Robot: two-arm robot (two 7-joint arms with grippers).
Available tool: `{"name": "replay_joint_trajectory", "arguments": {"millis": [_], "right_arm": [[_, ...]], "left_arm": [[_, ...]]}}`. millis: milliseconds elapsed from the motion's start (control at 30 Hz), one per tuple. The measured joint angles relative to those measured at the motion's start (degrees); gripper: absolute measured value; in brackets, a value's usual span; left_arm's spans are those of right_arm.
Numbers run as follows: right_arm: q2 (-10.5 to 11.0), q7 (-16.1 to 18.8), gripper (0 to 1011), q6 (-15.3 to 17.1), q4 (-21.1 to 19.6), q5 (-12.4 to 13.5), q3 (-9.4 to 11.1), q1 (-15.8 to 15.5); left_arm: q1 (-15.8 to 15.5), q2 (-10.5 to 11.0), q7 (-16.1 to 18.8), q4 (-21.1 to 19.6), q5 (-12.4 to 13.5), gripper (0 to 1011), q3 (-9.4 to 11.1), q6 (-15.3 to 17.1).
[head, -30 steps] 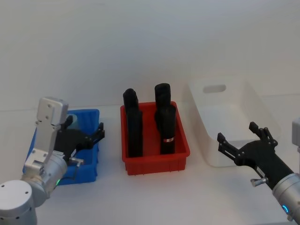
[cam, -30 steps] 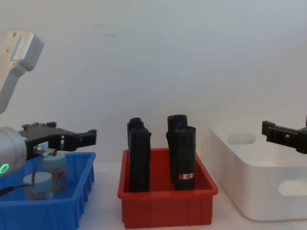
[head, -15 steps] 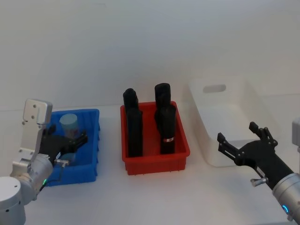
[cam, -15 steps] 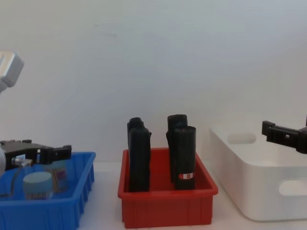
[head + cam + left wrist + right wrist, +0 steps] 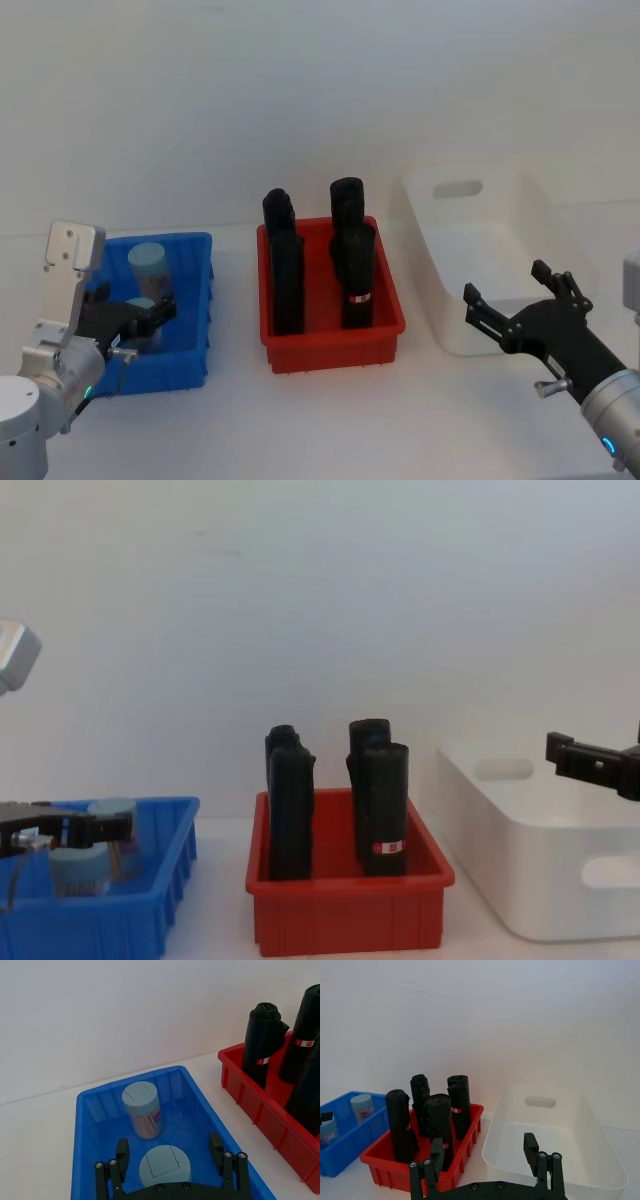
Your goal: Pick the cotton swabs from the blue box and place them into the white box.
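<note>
As I take stock, largest first: white box, a smooth plastic tub with rounded corners and an oval handle cutout, my right gripper spread wide at its near edge. Red bin, ribbed plastic, holds upright black cylinders. Blue box, a ribbed open bin, on my left. Cotton swabs, two clear round jars with pale blue lids, stand upright in it; my left gripper, fingers apart, straddles the nearer jar.
</note>
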Motion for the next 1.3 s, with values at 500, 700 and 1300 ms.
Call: {"name": "replay_joint_trajectory", "arguments": {"millis": [500,700,1300], "right_arm": [[0.00,0.00,1002,0.00,0.00,0.00,0.00,0.00],[0.00,0.00,1001,0.00,0.00,0.00,0.00,0.00],[0.00,0.00,1001,0.00,0.00,0.00,0.00,0.00]], "left_arm": [[-1.44,-0.93,-1.50,3.98,0.10,1004,-0.11,0.70],[-1.77,-1.17,-1.98,4.92,0.15,965,-0.14,0.82],[-1.48,-1.24,-2.96,4.03,1.25,661,-0.18,0.89]]}}
